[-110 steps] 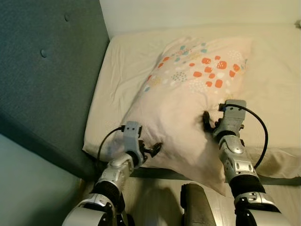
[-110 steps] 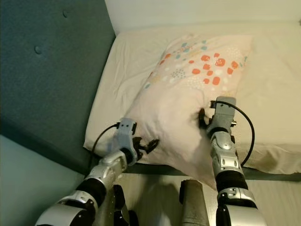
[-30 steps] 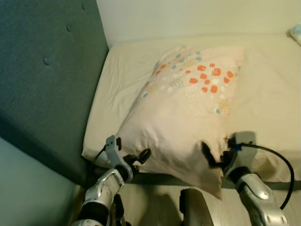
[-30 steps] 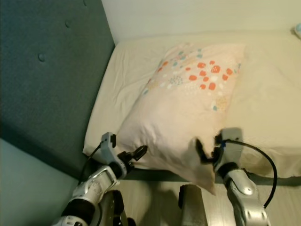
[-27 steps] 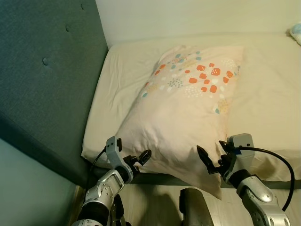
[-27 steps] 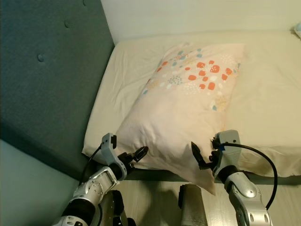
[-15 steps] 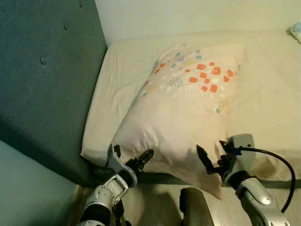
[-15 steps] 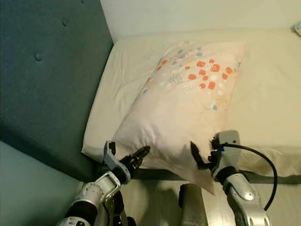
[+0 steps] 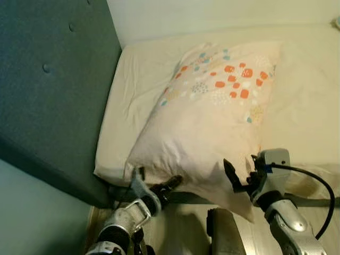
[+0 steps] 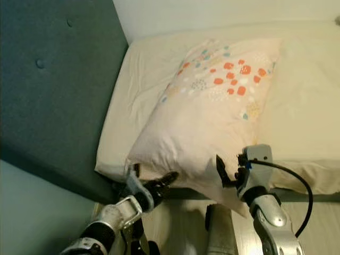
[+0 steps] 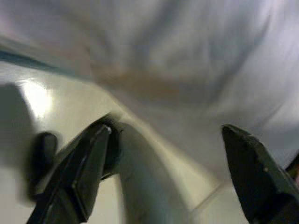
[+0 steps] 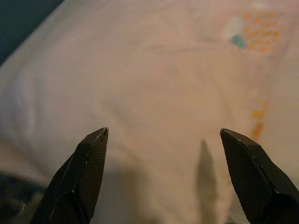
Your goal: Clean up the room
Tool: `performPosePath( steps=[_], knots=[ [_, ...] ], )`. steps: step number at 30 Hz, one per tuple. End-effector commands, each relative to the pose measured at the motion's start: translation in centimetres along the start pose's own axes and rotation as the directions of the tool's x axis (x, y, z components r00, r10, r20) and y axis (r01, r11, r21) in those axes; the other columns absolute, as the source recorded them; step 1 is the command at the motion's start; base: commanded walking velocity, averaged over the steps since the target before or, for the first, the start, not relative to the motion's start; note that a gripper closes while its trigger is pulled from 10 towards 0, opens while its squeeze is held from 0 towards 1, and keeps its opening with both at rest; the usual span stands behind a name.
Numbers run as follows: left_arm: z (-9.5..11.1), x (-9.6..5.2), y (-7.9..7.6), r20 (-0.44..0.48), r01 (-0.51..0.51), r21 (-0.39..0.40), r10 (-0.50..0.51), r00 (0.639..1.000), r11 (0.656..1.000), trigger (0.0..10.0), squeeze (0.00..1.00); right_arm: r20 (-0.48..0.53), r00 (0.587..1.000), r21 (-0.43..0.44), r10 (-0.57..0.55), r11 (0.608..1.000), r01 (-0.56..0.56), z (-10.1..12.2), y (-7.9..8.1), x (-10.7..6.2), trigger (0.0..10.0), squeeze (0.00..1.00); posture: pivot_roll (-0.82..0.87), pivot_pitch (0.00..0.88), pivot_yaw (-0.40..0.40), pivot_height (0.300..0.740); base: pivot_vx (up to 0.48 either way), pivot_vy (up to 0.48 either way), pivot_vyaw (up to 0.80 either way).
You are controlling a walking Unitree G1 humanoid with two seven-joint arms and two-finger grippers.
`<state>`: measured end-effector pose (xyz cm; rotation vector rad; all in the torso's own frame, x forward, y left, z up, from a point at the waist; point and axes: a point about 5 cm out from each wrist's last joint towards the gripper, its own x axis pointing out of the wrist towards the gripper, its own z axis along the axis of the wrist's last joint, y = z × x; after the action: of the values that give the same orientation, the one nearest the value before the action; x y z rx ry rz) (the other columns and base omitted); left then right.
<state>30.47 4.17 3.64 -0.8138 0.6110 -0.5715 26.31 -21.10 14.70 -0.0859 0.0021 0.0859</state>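
- Patterned pillow lies on the mattress, near corner overhanging the bed's front edge.
- Left gripper at that edge, fingers wide.
- Right gripper beside the corner, fingers spread wide.

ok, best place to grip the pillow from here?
Probably the near edge of the pillow, where it overhangs the mattress. Come in from the robot's side, one open hand at each lower corner: left hand, right hand. The overhang leaves loose fabric that fingers can close on.

Teal tufted headboard, cream bed, pale wall.
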Motion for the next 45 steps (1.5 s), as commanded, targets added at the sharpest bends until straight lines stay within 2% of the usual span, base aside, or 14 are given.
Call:
performPosePath(
  steps=[1,5,11,13,22,28,30,33,34,35,38,41,43,45],
  knots=[
    [0.7,3.0,-5.1,-0.034,0.108,0.221,-0.103,0.994,0.969,10.0,0.00,-0.038,0.999,-0.004,-0.028,1.000,0.028,-0.6,-0.4,0.3,10.0,0.00,-0.21,0.340,0.154,0.598,0.000,0.000,0.00],
    [3.2,2.2,-4.2,0.051,0.035,0.385,-0.059,0.997,0.922,10.0,0.00,-0.029,0.999,-0.016,-0.025,1.000,0.025,-0.2,-0.6,1.1,10.0,0.00,-0.19,0.323,0.150,0.598,0.000,0.000,0.00],
    [8.1,-1.6,0.1,0.259,-0.236,0.512,0.113,0.959,0.826,10.0,0.00,-0.036,0.999,-0.040,-0.037,0.999,0.036,-0.7,-0.3,2.3,10.0,0.00,-0.16,0.253,0.146,0.598,0.000,0.000,0.00],
    [8.9,-2.9,1.5,0.327,-0.338,0.564,0.171,0.929,0.753,10.0,0.00,-0.050,0.997,-0.039,-0.058,0.998,0.056,-1.0,0.0,2.8,10.0,0.00,-0.15,0.226,0.139,0.598,0.000,0.000,0.00],
    [7.5,-5.7,4.8,0.417,-0.490,0.442,0.312,0.854,0.752,10.0,0.00,-0.047,0.997,-0.039,-0.069,0.997,0.067,-1.2,0.9,3.3,10.0,0.00,-0.16,0.195,0.135,0.598,0.000,0.000,0.00],
    [6.9,-6.4,5.9,0.416,-0.519,0.465,0.341,0.843,0.717,10.0,0.00,-0.047,0.997,-0.026,-0.064,0.998,0.063,-1.3,0.9,4.2,10.0,0.00,-0.14,0.202,0.093,0.598,0.000,0.000,0.00],
    [7.5,-4.7,5.2,0.343,-0.445,0.325,0.334,0.878,0.835,10.0,0.00,-0.050,0.997,-0.008,-0.054,0.998,0.054,-1.2,0.9,4.8,10.0,0.00,-0.14,0.234,0.078,0.598,0.000,0.000,0.00],
    [7.6,-4.0,4.6,0.323,-0.402,0.262,0.313,0.893,0.877,10.0,0.00,-0.049,0.997,-0.005,-0.052,0.999,0.051,-1.1,0.8,4.9,10.0,0.00,-0.14,0.244,0.078,0.598,0.000,0.000,0.00],
    [7.5,-3.2,3.9,0.309,-0.366,0.193,0.298,0.903,0.910,10.0,0.98,-0.040,0.998,-0.002,-0.046,0.999,0.046,-0.9,0.8,5.0,10.0,0.00,-0.15,0.257,0.079,0.598,0.000,0.000,0.00],
    [7.5,-3.2,3.9,0.309,-0.366,0.193,0.298,0.903,0.910,10.0,0.98,-0.040,0.998,-0.002,-0.046,0.999,0.046,-0.9,0.8,5.0,10.0,0.00,-0.15,0.257,0.079,0.598,0.000,0.000,0.00],
    [6.6,-0.9,1.2,0.323,-0.222,-0.043,0.224,0.919,0.974,10.0,1.00,0.071,0.997,0.090,-0.025,0.996,0.019,1.2,0.8,4.0,10.0,0.00,-0.19,0.308,0.102,0.598,0.000,0.000,0.00],
    [5.9,0.0,0.2,0.322,-0.175,-0.142,0.213,0.923,0.974,10.0,1.00,0.124,0.992,0.108,-0.016,0.994,0.003,2.0,0.9,3.3,10.0,0.00,-0.20,0.317,0.114,0.598,0.000,0.000,0.00],
    [5.5,0.3,-0.2,0.316,-0.156,-0.179,0.207,0.926,0.971,10.0,1.00,0.143,0.990,0.092,-0.007,0.996,-0.006,2.3,1.0,3.1,10.0,0.00,-0.20,0.317,0.114,0.598,0.000,0.000,0.00],
    [4.6,1.0,-1.0,0.298,-0.134,-0.186,0.186,0.936,0.973,10.0,1.00,0.159,0.985,-0.023,0.063,0.998,-0.060,2.5,2.1,3.0,10.0,0.00,-0.20,0.328,0.127,0.598,0.000,0.000,0.00]
  ],
)
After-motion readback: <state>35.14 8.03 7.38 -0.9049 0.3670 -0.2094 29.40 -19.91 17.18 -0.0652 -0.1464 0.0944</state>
